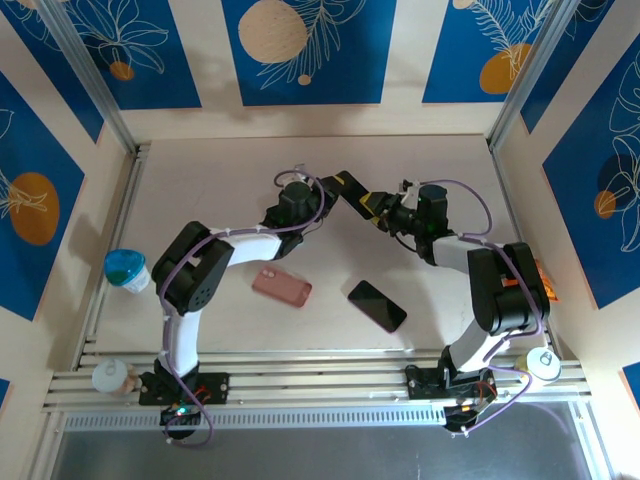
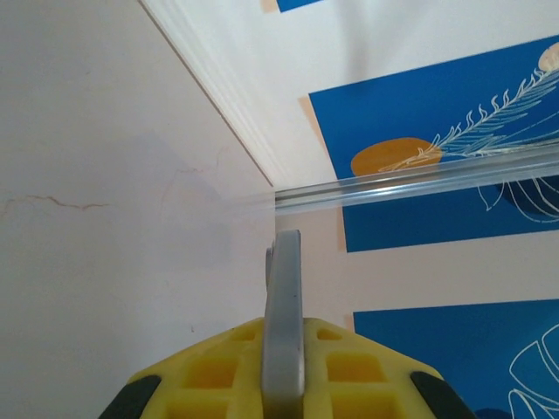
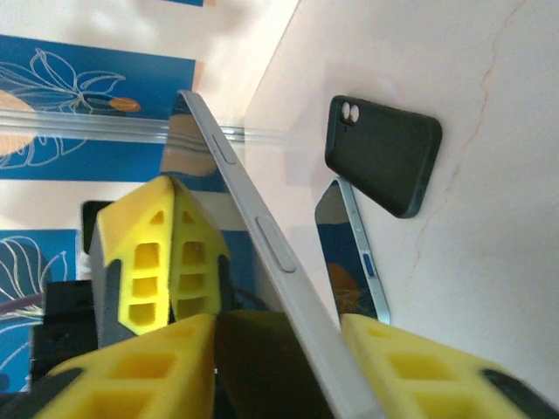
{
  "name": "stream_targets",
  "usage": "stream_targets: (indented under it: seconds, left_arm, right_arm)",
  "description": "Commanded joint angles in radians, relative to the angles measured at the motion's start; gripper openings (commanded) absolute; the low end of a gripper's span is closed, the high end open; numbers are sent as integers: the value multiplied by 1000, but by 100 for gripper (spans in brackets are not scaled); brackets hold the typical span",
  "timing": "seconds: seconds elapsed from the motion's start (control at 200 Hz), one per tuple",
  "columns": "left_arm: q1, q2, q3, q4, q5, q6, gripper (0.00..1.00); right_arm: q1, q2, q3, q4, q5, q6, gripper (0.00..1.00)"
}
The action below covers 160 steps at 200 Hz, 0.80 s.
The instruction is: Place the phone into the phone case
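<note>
**Left wrist view.** The left hand (image 2: 284, 339) is closed to a narrow gap on the phone (image 2: 285, 279). The phone's thin grey edge rises from between the yellow pads (image 2: 218, 367), clear of the pale worktop (image 2: 96, 175) beyond.

**Right wrist view.** The right hand (image 3: 279, 349) is still closing on the phone, one pad to each broad face. The side edge with its buttons runs away from the camera to a yellow finger (image 3: 157, 253) of the left hand at the far end, so the long axis appears to span from hand to hand. A dark shell (image 3: 382, 166) with two lens openings lies flat on the worktop, apart from the phone. Whether it is a case or a second device cannot be told.

**Top view.** The hands meet above mid-worktop with the phone between them. It seems to be level, its long axis slanting from far left to near right. A pink case (image 1: 281, 287) lies nearer the arm bases, with a dark slab (image 1: 377, 305) close on its right, not touching it. Both slant roughly as the phone does.

**Judgement.** The step looks like a mid-air transfer. It is best done by loosening one hand only while the other grips firmly. The phone then goes down parallel to the case, lens end over the lens cut-out, and is seated one end first while the free hand steadies the case.
</note>
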Motion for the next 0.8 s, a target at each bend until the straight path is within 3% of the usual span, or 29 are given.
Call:
stream_targets:
  seconds: [0.0, 0.05, 0.13, 0.34, 0.575, 0.795]
  left_arm:
    - [-8, -62, -4, 27, 40, 23, 3]
    - [-7, -65, -5, 0, 44, 57, 14]
    - [1, -73, -1, -52, 49, 111, 21]
    - [30, -65, 29, -134, 83, 187, 37]
    - [80, -58, 53, -219, 93, 279, 43]
    - [137, 24, 270, -530, 130, 479, 43]
  right_arm:
    - [2, -18, 23, -13, 16, -34, 23]
    - [1, -41, 25, -63, 31, -57, 16]
    - [-4, -83, 35, -154, 47, -109, 7]
    - [-26, -190, 38, -301, 83, -193, 0]
    - [-73, -242, 42, -378, 68, -224, 0]
    - [-103, -254, 54, -451, 33, -246, 0]
